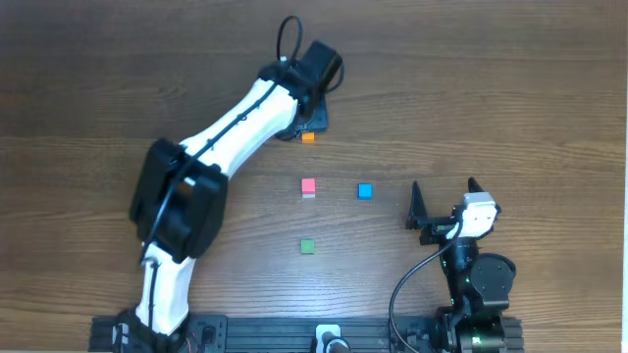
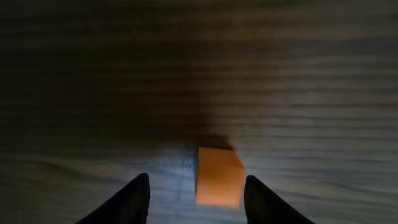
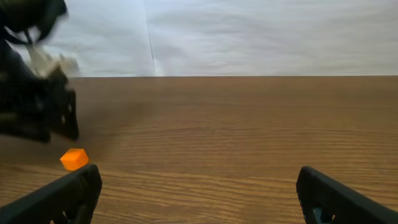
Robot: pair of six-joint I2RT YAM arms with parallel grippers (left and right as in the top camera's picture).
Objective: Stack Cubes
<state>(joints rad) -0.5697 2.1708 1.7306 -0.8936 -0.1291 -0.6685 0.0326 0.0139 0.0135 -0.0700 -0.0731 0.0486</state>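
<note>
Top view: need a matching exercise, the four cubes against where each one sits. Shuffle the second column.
Things
1. orange cube
2. pink cube
3. blue cube
4. green cube

Places
A. nearest the top view's bottom edge
B. just ahead of the open left gripper
C. the cube closest to the right gripper
D. mid-table, in line between the orange and green ones

Pairs: 1-B, 2-D, 3-C, 4-A
</note>
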